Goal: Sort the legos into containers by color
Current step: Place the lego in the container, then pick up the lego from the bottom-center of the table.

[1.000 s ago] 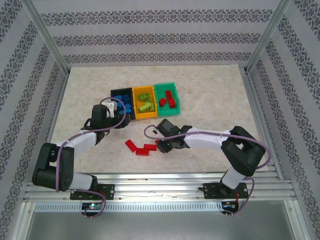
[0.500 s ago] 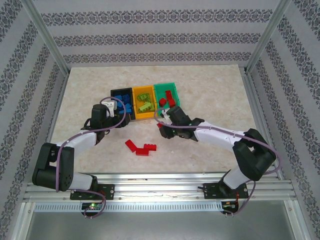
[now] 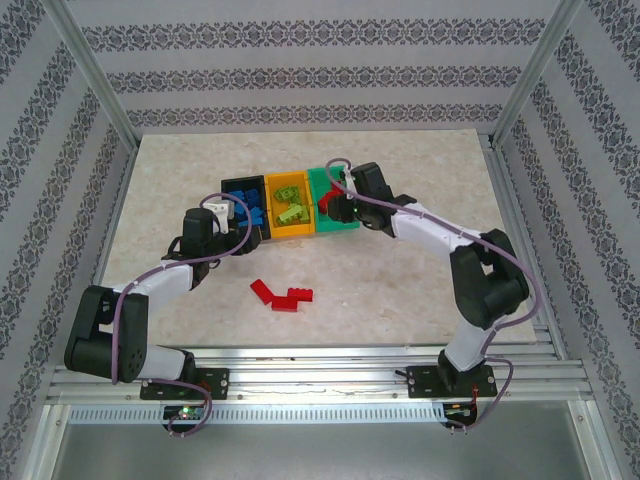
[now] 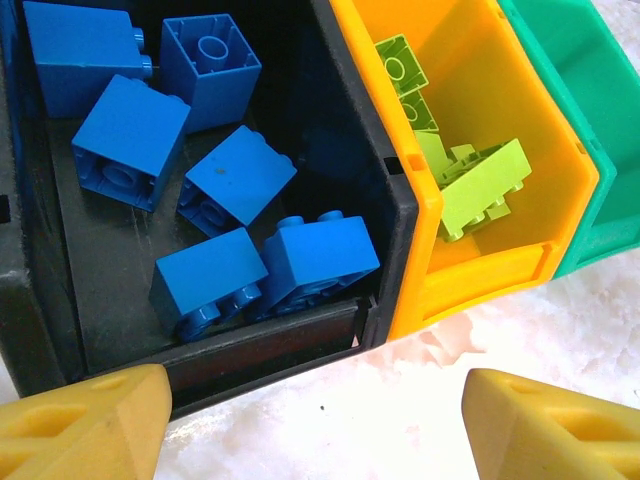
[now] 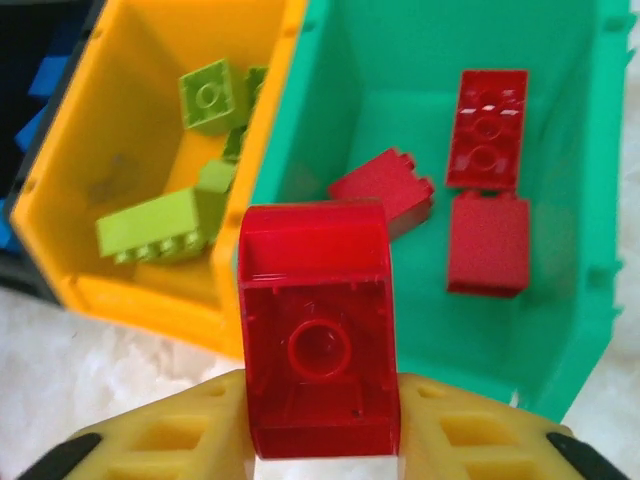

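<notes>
My right gripper is shut on a red lego, hollow underside toward the camera, held over the near rim of the green container. Three red legos lie inside it. From above, that gripper hangs at the green container. The orange-yellow container holds lime legos. My left gripper is open over bare table just in front of the black container, which holds several blue legos.
A small cluster of red legos lies on the table in front of the containers, between the two arms. The left arm rests beside the black container. Metal frame posts edge the table.
The right arm has swung from the red legos on the table up to the green container, carrying a red lego. The left arm has stayed put.
</notes>
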